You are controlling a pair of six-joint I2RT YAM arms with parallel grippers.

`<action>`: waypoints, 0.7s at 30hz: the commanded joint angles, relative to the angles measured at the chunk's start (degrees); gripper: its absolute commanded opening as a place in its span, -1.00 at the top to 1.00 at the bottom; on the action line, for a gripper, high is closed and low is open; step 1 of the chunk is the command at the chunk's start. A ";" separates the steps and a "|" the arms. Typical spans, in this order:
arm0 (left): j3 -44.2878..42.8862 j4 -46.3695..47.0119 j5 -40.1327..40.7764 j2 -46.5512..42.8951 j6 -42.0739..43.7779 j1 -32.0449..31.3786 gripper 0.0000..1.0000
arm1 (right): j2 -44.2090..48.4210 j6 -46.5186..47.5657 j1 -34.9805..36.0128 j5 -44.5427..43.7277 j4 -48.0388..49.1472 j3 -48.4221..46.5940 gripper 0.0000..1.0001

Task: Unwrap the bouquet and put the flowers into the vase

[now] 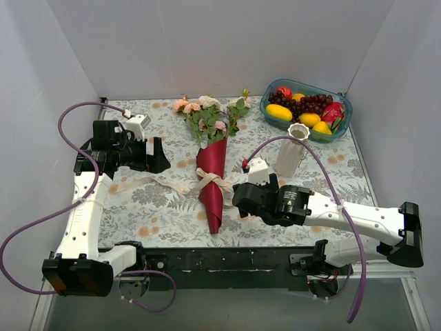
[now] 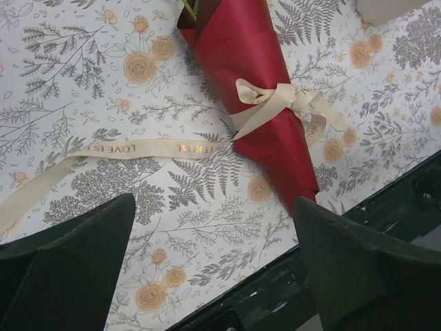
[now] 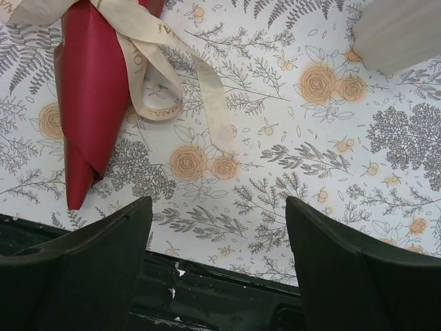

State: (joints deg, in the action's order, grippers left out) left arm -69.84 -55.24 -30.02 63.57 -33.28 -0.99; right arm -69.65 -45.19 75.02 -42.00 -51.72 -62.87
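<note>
Bouquet, wrapped in its red cone and tied with ribbon, lay mid-tabletop, tip toward the arm bases. I saw the left claw released beside it, and the right claw likewise released, near the upright vase.

The whole table is seen from high above and behind its near edge, looking down towards the far edge. Both wrist views are held over the tabletop, pointed down, one left of the middle, one right. The narrow end of the bouquet and its ribbon are shared by all three views.
</note>
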 commanded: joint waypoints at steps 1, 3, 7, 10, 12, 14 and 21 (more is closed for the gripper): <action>0.85 -0.74 -1.27 -0.38 2.78 -0.15 -0.96 | 1.00 0.63 0.03 -0.45 2.94 1.17 -0.73; 1.29 -0.57 -2.40 -0.20 3.74 -0.15 -0.96 | 0.74 1.24 -0.14 -0.02 3.73 2.31 -0.74; 2.43 -0.74 -6.61 0.67 6.20 -0.15 -0.96 | -0.23 3.69 -1.54 2.62 5.31 4.86 -0.72; 3.05 -0.83 -9.26 1.99 8.66 -0.67 -0.96 | -0.93 5.71 -3.30 5.95 7.68 7.06 -0.70; 3.66 -0.48 -9.70 2.78 10.68 -1.55 -0.96 | -1.19 6.69 -4.27 8.06 8.74 8.89 -0.70; 4.54 -0.22 -9.79 3.84 12.35 -2.69 -0.96 | -0.76 8.01 -5.41 8.51 10.50 10.13 -0.70; 9.36 3.99 -4.97 7.70 16.40 -7.09 -0.96 | 0.30 9.24 -7.96 10.09 15.33 15.32 -0.70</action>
State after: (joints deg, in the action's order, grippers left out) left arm -63.29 -54.15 -36.91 69.87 -20.97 -5.80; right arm -70.83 -37.45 68.16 -33.43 -41.10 -49.67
